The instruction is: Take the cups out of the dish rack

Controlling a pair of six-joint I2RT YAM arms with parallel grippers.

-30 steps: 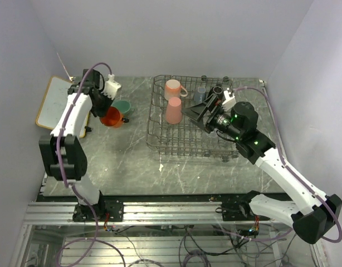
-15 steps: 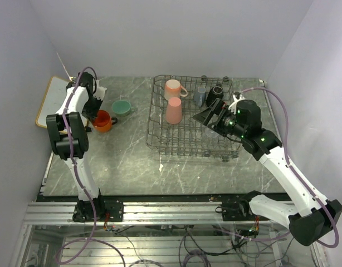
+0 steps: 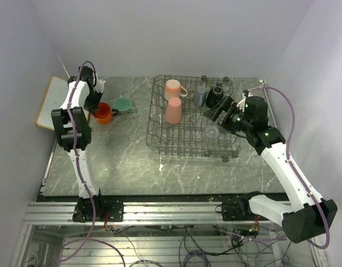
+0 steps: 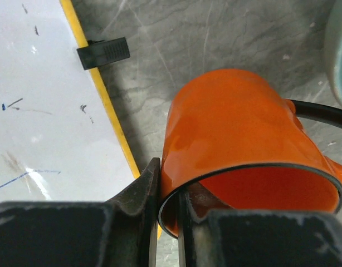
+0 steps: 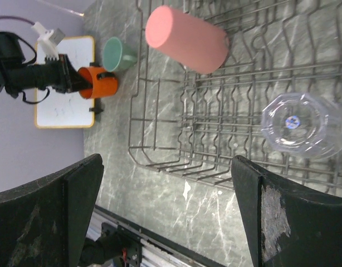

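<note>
Whiteboard (image 3: 51, 103) with a yellow wood frame lies at the table's (image 3: 126, 156) far left. It carries only faint blue and dark scribbles, none readable as words, and a black clip (image 4: 103, 53) sits on its edge.

Just right of it, the left end effector (image 4: 165, 186) is pinched narrow on the rim of the orange mug (image 3: 103, 113), 1 finger inside and 1 outside. The mug is glossy orange with a black rim line and a black handle; whether it rests on the table or hangs just above it is unclear. The mint green mug (image 3: 122, 104) stands beside it on the table.

The grey wire dish rack (image 3: 160, 142) fills the middle. It holds 5 cups:
- the pale pink mug (image 3: 173, 88), at the far left corner
- the tall pink tumbler (image 3: 174, 110), closed end up
- the small grey-blue cup (image 3: 200, 95)
- the black mug (image 3: 216, 93), at the far right
- the clear glass (image 5: 302, 125), near the front right, with a small round mark on its base too small to read

The right end effector (image 3: 218, 108) hovers over the rack's right side, its jaws spread wide and holding nothing.
</note>
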